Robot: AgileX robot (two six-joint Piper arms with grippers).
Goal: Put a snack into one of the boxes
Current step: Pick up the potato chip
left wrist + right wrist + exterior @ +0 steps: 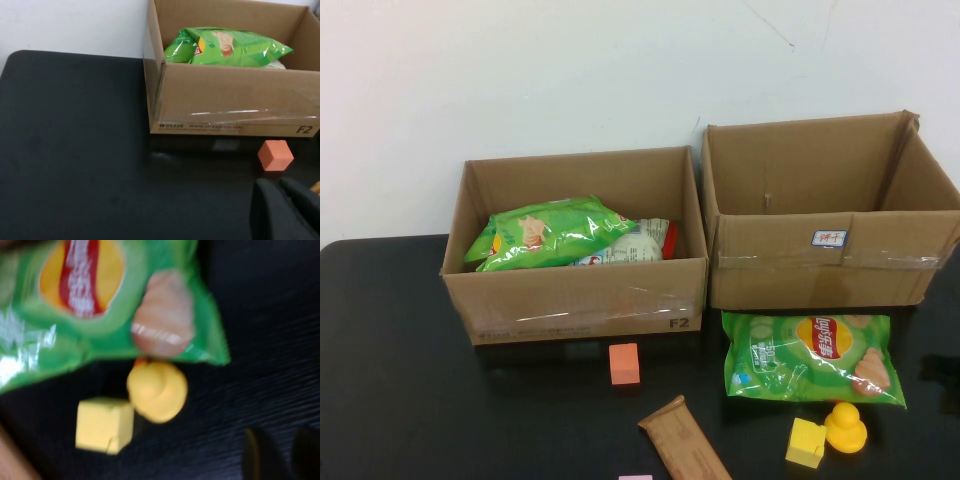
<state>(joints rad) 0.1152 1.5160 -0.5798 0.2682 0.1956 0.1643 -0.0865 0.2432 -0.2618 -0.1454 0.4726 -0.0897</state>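
A green chips bag (813, 357) lies flat on the black table in front of the right cardboard box (830, 270); it also shows in the right wrist view (100, 305). The left cardboard box (575, 300) holds another green chips bag (548, 232) and a white and red packet (638, 243). A brown snack bar (684, 440) lies at the front. Only my right gripper's tip shows in the high view, at the right edge. My left gripper (277, 184) is shut and empty, high above the table. My right gripper (283, 442) is open and empty above the table, near the chips bag's corner.
An orange cube (624, 363) sits in front of the left box. A yellow cube (805, 442) and a yellow duck (845, 428) sit just in front of the chips bag. A pink piece (635, 477) shows at the front edge.
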